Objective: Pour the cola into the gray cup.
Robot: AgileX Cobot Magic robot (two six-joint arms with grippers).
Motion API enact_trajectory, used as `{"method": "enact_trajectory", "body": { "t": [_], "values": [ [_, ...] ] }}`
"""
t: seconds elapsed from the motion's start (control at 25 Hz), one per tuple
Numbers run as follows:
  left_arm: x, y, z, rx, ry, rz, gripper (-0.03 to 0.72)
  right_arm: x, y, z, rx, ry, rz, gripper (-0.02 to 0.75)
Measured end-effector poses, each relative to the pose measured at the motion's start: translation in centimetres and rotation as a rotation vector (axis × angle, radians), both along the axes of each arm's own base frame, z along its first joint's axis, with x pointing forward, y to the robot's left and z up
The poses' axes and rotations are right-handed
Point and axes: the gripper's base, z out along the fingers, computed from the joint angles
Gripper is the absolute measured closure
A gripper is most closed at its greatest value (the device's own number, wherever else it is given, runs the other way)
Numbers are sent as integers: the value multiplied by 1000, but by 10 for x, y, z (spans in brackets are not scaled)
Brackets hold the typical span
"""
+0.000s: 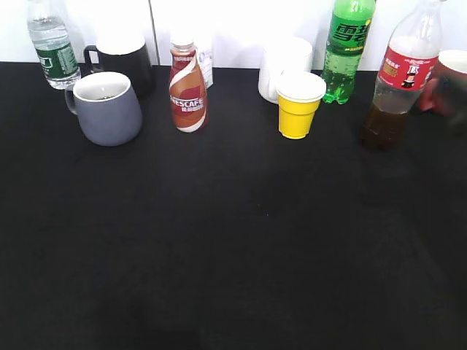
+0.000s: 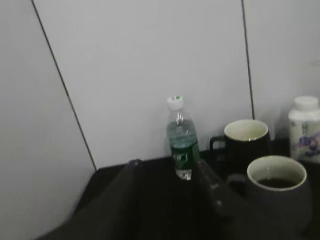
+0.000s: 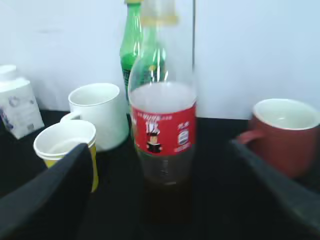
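Note:
The cola bottle [image 1: 400,80] stands upright at the back right of the black table, uncapped as far as I can tell, with a low level of dark liquid. In the right wrist view it [image 3: 162,125] stands centred in front of my right gripper [image 3: 159,150], whose fingers are spread wide and do not touch it. The gray cup [image 1: 108,108] sits at the back left with a little dark liquid inside. In the left wrist view it [image 2: 280,200] is to the right of my left gripper [image 2: 166,172], which is open and empty.
Along the back stand a water bottle [image 1: 52,45], a black mug [image 1: 124,62], a Nescafe bottle [image 1: 187,89], a white mug [image 1: 284,67], a yellow cup [image 1: 298,106], a green soda bottle [image 1: 347,47] and a dark red mug [image 1: 452,76]. A white jar [image 2: 305,127] stands by the wall.

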Motion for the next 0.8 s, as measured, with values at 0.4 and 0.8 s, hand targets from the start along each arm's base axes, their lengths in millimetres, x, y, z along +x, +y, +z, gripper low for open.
{"method": "enact_trajectory", "body": {
  "t": [0.4,0.8],
  "values": [
    [-122,-8,28,-142,287,-22,456,-206,-35,92,-139,100,-51,146],
    [-134,-9,-20,-121,501,-30,461,-220,-30,58,-137,273,32,147]
  ]
}}
